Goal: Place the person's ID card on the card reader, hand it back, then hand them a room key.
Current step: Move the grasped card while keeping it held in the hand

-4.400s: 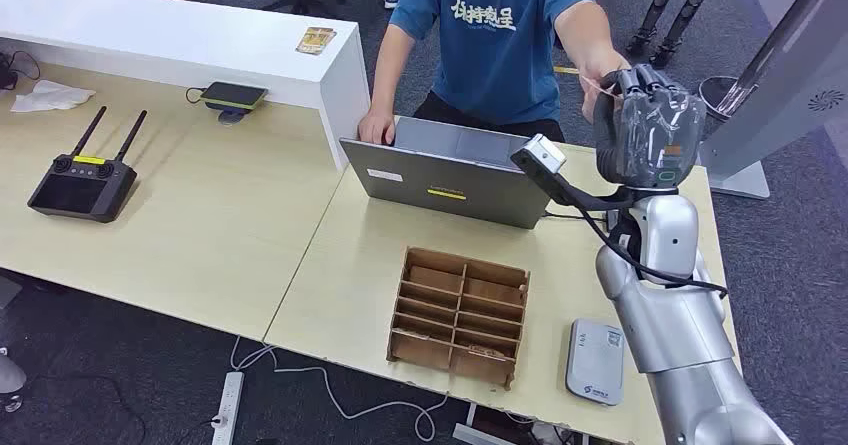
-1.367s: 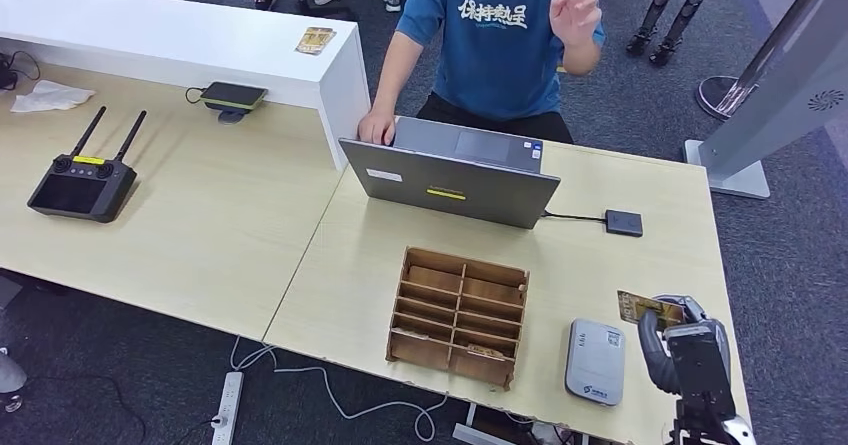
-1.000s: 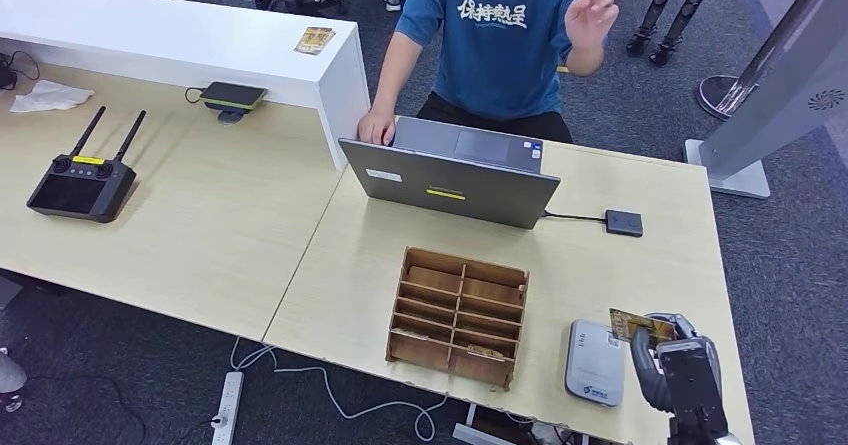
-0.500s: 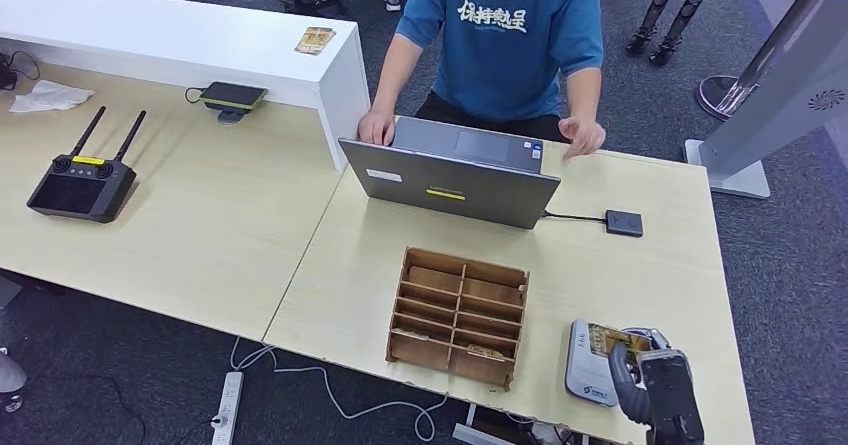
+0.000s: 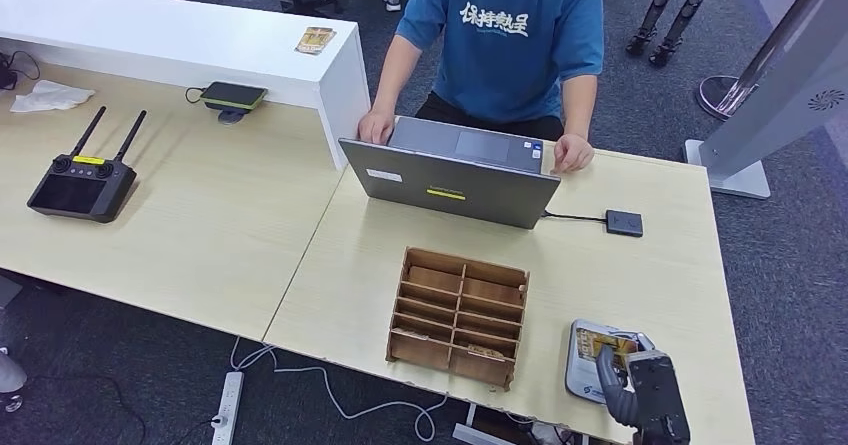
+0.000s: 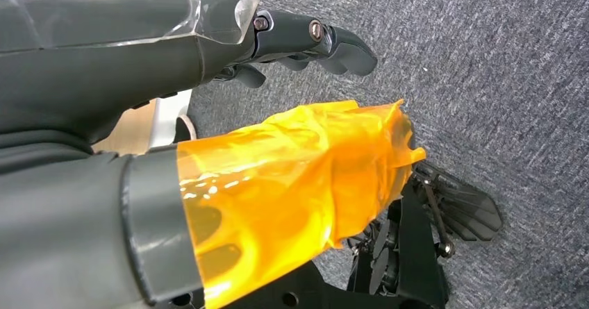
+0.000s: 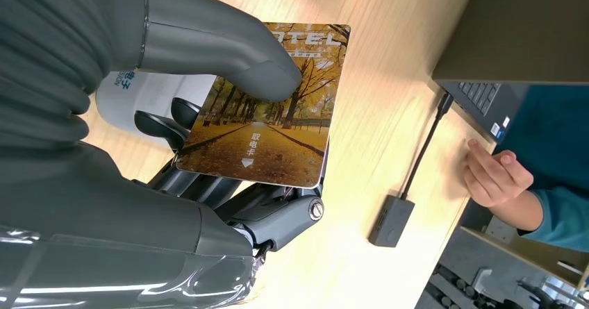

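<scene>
First step in progress: right hand (image 5: 640, 390) pinches the card (image 7: 267, 107) between thumb and fingers, holding it right over the card reader (image 5: 580, 360) near the desk (image 5: 620, 275) edge; can't tell if it touches yet, and hand-back and room key look still undone. Card is thin, glossy, rectangular, autumn-tree print; reader is a smooth grey rounded slab. Left hand (image 6: 208, 114) has fingers loosely apart, holding nothing, thumb wrapped in orange film.

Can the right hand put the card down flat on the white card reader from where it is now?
Probably yes. The right hand holds the card between thumb and fingers right over the card reader, at the table's near edge. Nothing lies between them, and the wooden organizer stands apart beside it.
</scene>
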Available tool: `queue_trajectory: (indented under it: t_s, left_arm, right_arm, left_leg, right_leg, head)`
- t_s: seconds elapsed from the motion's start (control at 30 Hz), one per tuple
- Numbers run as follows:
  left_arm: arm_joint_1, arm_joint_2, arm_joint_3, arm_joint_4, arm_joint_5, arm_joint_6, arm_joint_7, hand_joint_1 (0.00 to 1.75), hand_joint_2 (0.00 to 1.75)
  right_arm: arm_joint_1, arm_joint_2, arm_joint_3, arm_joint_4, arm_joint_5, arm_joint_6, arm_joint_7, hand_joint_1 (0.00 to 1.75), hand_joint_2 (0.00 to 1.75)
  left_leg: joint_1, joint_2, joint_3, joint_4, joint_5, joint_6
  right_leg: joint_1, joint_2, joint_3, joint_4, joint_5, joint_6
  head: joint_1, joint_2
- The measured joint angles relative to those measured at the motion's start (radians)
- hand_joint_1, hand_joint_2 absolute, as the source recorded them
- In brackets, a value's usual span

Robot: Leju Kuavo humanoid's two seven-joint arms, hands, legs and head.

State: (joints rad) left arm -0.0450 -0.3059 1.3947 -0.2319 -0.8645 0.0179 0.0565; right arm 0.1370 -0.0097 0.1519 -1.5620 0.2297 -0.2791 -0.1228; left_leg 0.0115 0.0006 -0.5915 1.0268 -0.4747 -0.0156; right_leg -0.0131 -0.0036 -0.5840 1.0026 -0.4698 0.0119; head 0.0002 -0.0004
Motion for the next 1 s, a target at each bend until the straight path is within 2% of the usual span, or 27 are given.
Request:
queue_trajectory:
  t_s: [0.57,1.0]
  left_arm:
    - [0.000,0.000,0.000,0.000,-0.002,0.000,0.000,0.00,0.00]
    - [0.000,0.000,0.000,0.000,-0.009,-0.006,0.000,0.00,0.00]
  right_arm:
    - [0.000,0.001,0.011,0.008,0.001,-0.003,0.007,1.75,1.75]
    - [-0.001,0.001,-0.009,0.013,0.074,-0.030,0.049,1.75,1.75]
  left_leg:
    - [0.000,0.000,0.000,0.000,0.000,0.000]
    - [0.000,0.000,0.000,0.000,0.000,0.000]
  right_leg:
    - [0.000,0.000,0.000,0.000,0.000,0.000]
    - [0.000,0.000,0.000,0.000,0.000,0.000]
  head:
    - [0.000,0.000]
    - [0.000,0.000]
